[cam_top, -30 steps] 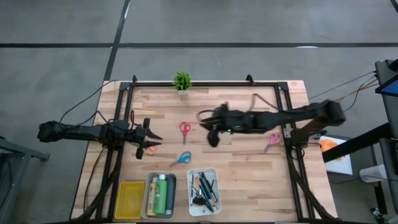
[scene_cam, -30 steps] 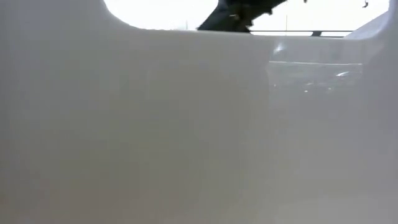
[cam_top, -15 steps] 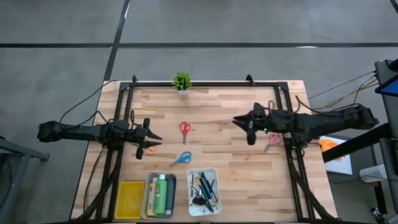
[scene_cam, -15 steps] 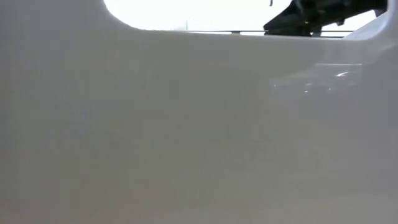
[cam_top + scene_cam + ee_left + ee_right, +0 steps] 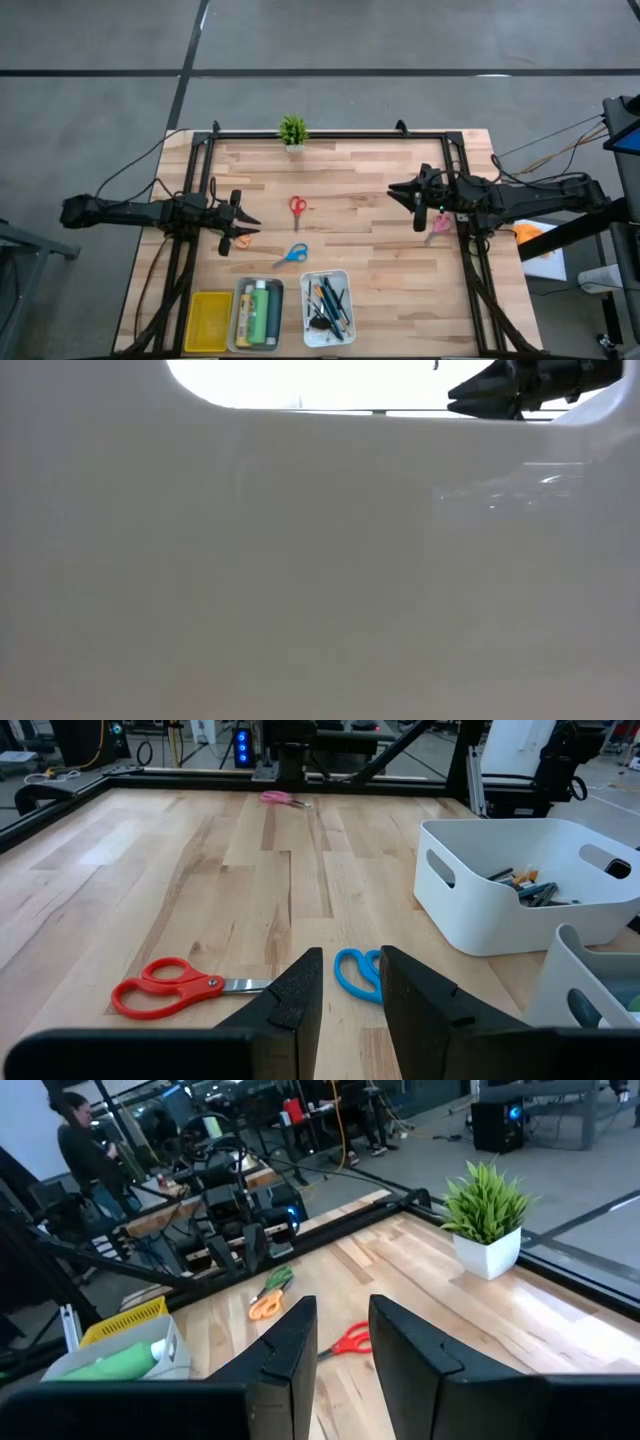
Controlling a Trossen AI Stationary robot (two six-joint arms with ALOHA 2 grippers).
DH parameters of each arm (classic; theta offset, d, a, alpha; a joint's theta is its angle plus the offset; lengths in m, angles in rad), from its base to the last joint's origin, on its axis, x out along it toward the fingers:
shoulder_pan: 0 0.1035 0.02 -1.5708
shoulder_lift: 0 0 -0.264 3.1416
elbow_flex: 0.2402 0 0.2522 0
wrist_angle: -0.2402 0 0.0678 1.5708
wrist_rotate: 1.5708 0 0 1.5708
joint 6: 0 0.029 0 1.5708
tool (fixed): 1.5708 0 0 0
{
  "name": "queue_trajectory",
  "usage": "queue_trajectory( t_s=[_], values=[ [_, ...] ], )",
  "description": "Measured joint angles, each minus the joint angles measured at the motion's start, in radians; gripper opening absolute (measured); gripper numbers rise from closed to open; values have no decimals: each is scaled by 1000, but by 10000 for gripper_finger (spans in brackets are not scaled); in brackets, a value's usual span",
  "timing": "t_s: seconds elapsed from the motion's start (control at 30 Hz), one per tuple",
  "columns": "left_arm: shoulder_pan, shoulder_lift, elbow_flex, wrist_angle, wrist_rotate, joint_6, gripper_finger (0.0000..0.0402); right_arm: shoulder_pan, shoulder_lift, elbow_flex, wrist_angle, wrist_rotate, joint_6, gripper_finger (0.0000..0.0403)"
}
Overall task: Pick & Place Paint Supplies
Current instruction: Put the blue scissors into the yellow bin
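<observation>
Several scissors lie flat on the wooden table: red (image 5: 297, 207) (image 5: 165, 992), blue (image 5: 293, 254) (image 5: 355, 975), orange (image 5: 241, 239) (image 5: 268, 1295) and pink (image 5: 438, 224) (image 5: 280, 798). Green and yellow paint bottles (image 5: 260, 312) lie in the grey tray. Dark brushes and pencils (image 5: 328, 303) lie in the white tray. My left gripper (image 5: 243, 222) (image 5: 350, 970) waits at the table's left edge beside the orange scissors, open by a narrow gap. My right gripper (image 5: 408, 203) (image 5: 342, 1330) hovers near the right edge, just left of the pink scissors, open by a narrow gap and holding nothing.
A small potted plant (image 5: 292, 130) (image 5: 485, 1215) stands at the far edge. A yellow tray (image 5: 210, 321), a grey tray (image 5: 243, 340) and a white tray (image 5: 345, 338) (image 5: 480, 910) line the near edge. The white tray's wall (image 5: 300, 560) fills the low view. A person (image 5: 75, 1130) stands beyond the table.
My right gripper has drawn back from the middle of the table toward the right edge, coming to rest beside the pink scissors. The scissors and the left arm have stayed where they were.
</observation>
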Motion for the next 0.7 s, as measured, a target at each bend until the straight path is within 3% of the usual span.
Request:
queue_trajectory(
  t_s=[0.6, 0.7],
  values=[
    [0, 0, 0, 1, -1, 71, 104, 0, 4, 13, -1, 1, 5, 93],
    [-2, 0, 0, 36, 4, -64, 104, 0, 5, 13, -1, 1, 4, 93]
  ],
)
